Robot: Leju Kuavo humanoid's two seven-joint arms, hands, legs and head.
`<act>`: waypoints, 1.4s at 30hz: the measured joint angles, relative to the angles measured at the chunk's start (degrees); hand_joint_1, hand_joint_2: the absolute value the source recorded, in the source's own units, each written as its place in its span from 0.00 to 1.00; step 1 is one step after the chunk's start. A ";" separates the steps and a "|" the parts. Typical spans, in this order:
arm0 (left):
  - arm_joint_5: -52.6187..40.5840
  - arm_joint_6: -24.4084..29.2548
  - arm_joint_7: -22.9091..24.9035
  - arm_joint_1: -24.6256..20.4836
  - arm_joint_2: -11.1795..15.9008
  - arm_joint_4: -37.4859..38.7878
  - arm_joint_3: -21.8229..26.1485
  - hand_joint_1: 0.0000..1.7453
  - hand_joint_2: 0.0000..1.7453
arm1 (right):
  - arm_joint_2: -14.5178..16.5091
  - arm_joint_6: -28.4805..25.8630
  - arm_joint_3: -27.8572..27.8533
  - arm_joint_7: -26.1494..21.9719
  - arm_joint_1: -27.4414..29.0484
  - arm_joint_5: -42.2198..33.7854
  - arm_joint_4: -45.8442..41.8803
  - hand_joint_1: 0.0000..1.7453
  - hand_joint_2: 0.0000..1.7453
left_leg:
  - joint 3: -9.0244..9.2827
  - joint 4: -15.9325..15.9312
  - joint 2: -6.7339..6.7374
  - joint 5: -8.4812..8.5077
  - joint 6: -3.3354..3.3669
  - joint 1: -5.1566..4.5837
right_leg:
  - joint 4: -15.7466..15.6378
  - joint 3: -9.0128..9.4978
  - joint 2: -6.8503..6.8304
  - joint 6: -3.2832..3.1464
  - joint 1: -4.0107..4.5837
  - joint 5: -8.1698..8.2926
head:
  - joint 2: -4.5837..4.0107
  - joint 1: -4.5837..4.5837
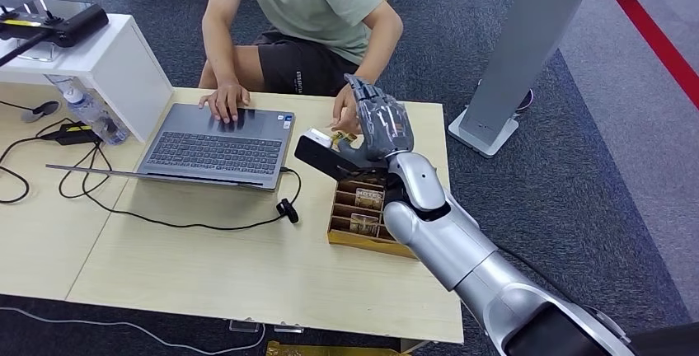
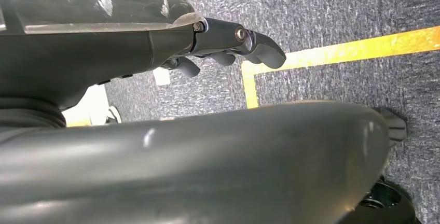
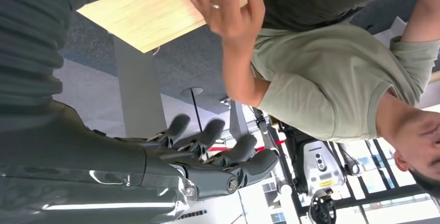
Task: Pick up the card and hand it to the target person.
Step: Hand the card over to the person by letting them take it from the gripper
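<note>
Right robot hand (image 1: 381,121): centre of the head view, raised over the worktop (image 1: 247,265) edge, fingers spread, nothing visibly held. Card (image 1: 344,136): small yellowish piece at the person's hand (image 1: 346,113), just beside the robot hand; who holds it cannot be told. Card box (image 1: 358,208): just below.

Risk: a drop into the box if the handover is incomplete.

Right wrist view adds the person's hand (image 3: 225,6) apart from the spread fingers (image 3: 244,151). Left robot hand (image 2: 233,45): hanging over carpet, fingers loosely curled, holding nothing.
</note>
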 joint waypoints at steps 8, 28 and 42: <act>1.06 0.14 -0.44 0.18 0.02 0.00 -0.20 0.00 0.00 | -1.37 -0.96 -0.50 0.22 0.42 -1.59 -2.79 0.00 1.00 | 0.02 0.01 0.01 0.00 0.00 0.00 | -0.01 -0.01 0.01 0.00 0.00 0.00 | 0.00 0.00; 4.59 0.76 -1.26 0.85 0.39 0.00 -0.21 0.00 0.00 | -14.49 5.05 -12.22 -21.93 25.49 -40.71 -32.60 0.00 1.00 | 0.03 0.03 0.01 -0.03 0.00 0.00 | -0.07 0.01 0.01 0.01 0.00 -0.01 | 0.00 0.00; 5.13 1.91 -1.23 0.77 0.39 0.00 0.43 0.00 0.00 | -16.58 11.52 -17.81 -33.08 37.73 -52.26 -26.51 0.00 1.00 | 0.01 0.02 0.01 -0.03 0.00 0.00 | -0.07 0.02 0.00 0.01 0.00 -0.01 | 0.00 0.00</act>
